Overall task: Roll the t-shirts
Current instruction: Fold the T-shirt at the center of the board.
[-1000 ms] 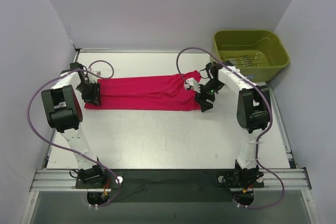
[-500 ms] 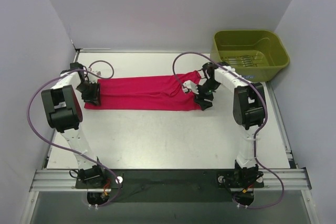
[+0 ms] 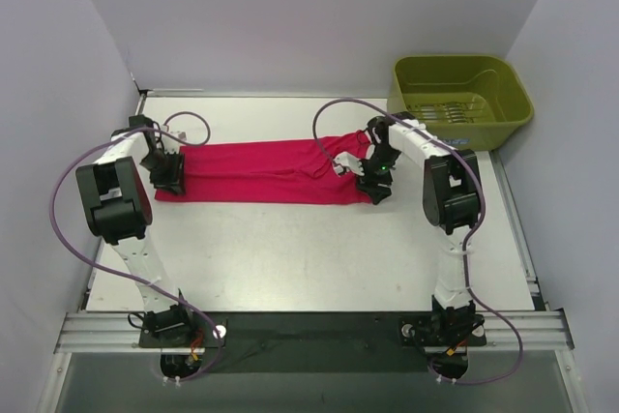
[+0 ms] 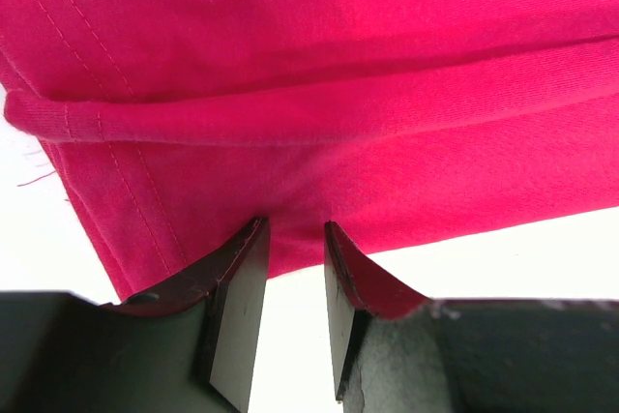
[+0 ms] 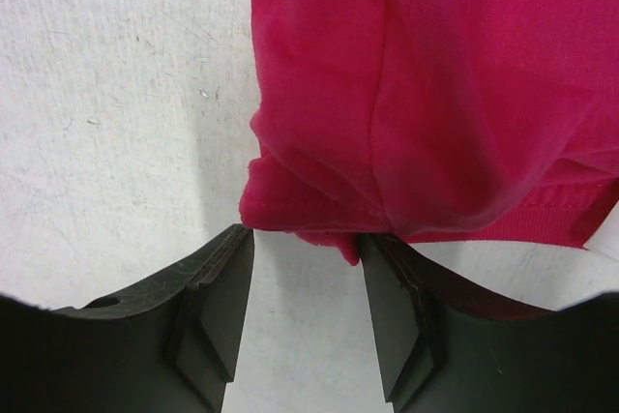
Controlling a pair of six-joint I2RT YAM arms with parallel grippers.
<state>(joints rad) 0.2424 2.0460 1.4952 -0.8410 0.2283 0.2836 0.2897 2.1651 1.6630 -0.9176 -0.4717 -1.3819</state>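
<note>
T-shirt (image 3: 261, 171) lies flat as a long folded strip, left of the olive tub (image 3: 460, 94). No roll started. Left gripper (image 4: 292, 229) is part-spread at the end farthest from the tub. Right gripper (image 5: 307, 239) is spread astride the tub-side corner, not yet pinching.

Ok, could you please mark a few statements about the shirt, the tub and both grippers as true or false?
1. The t-shirt lies as a long strip across the table. True.
2. A second shirt lies in the olive-green tub. False: no cloth shows in it.
3. The right gripper is at the t-shirt's right end, jaws apart on either side of a corner of cloth. True.
4. The left gripper hangs over the tub. False: it is at the t-shirt's left end, far from the tub.
</note>
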